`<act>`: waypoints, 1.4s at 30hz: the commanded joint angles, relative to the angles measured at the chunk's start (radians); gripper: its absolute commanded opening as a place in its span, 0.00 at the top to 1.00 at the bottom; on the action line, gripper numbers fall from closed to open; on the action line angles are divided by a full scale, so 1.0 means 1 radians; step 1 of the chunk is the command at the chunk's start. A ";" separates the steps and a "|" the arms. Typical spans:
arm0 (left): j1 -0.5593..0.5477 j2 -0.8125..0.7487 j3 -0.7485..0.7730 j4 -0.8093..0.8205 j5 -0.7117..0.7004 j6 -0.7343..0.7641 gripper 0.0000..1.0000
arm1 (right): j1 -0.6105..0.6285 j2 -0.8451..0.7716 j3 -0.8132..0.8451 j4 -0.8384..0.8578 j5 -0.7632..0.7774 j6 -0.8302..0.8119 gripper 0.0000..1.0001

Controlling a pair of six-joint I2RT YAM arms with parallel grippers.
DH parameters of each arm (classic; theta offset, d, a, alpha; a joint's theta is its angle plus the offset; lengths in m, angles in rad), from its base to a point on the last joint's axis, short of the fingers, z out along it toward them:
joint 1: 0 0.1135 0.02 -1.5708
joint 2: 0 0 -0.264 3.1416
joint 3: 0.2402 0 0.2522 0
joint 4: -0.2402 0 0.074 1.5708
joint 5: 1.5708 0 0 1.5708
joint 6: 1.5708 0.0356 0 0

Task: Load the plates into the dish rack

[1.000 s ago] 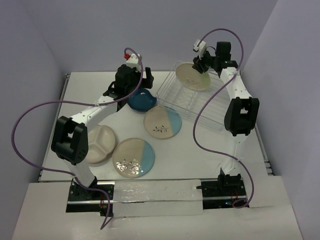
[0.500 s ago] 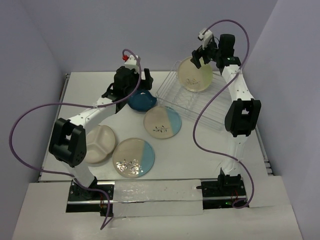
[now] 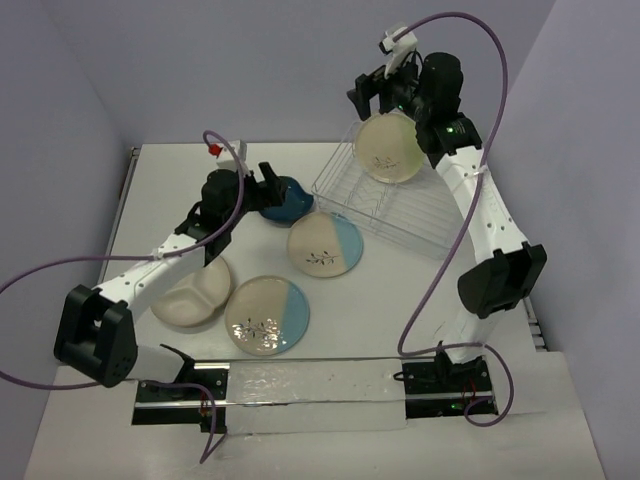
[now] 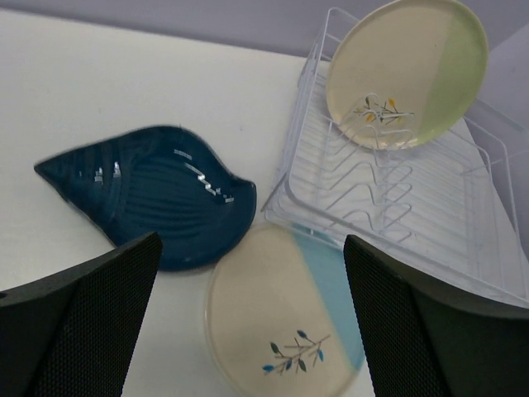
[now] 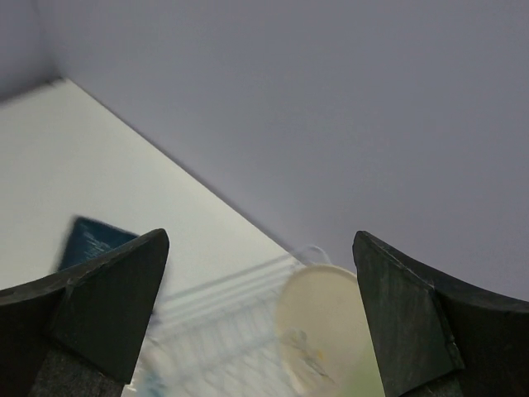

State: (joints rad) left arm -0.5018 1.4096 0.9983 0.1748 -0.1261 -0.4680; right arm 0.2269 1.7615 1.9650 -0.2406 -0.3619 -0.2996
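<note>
A cream and pale green plate [image 3: 387,147] stands on edge in the back left corner of the white wire dish rack [image 3: 420,212]. My right gripper [image 3: 374,92] hovers well above it, open and empty, apart from the rim. In the right wrist view the plate [image 5: 326,331] shows blurred below the open gripper [image 5: 264,318]. My left gripper [image 3: 268,178] is open and empty beside the dark blue leaf dish [image 3: 286,200]. In the left wrist view this gripper [image 4: 252,331] hangs over a cream and pale blue plate [image 4: 285,322], with the leaf dish [image 4: 153,194] to the left.
A second cream and blue plate [image 3: 267,315] lies near the front. A cream divided plate [image 3: 193,292] lies under my left arm. The rack [image 4: 397,207] holds only the green plate [image 4: 405,70]. Walls close the table at back and sides.
My right gripper opened, let go of the green plate and rose above it; the plate now stands upright in the rack. My left arm drew back and left from over the leaf dish.
</note>
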 commanded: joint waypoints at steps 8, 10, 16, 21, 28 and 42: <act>-0.009 -0.131 -0.207 -0.038 0.033 -0.186 0.01 | 0.220 -0.438 -0.656 0.233 0.218 0.567 0.00; -0.011 -0.108 -0.205 -0.058 0.012 -0.192 0.01 | 0.252 -0.536 -0.822 0.242 0.282 0.593 0.00; -0.019 0.043 -0.149 -0.090 0.045 -0.174 0.01 | 0.277 -0.727 -1.153 0.296 0.356 0.698 0.00; -0.020 0.145 -0.109 -0.073 0.102 -0.141 0.01 | 0.287 -0.791 -1.192 0.274 0.390 0.714 0.00; -0.036 0.249 -0.050 -0.105 0.132 -0.092 0.08 | 0.293 -0.784 -1.235 0.226 0.495 0.748 0.00; -0.078 0.377 0.011 -0.154 0.083 -0.031 0.39 | 0.317 -0.727 -1.313 0.219 0.513 0.798 0.00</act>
State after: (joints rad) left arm -0.5663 1.7816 0.9779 0.0274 -0.0296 -0.5200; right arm 0.5181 1.0156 0.6731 -0.0413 0.1327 0.4685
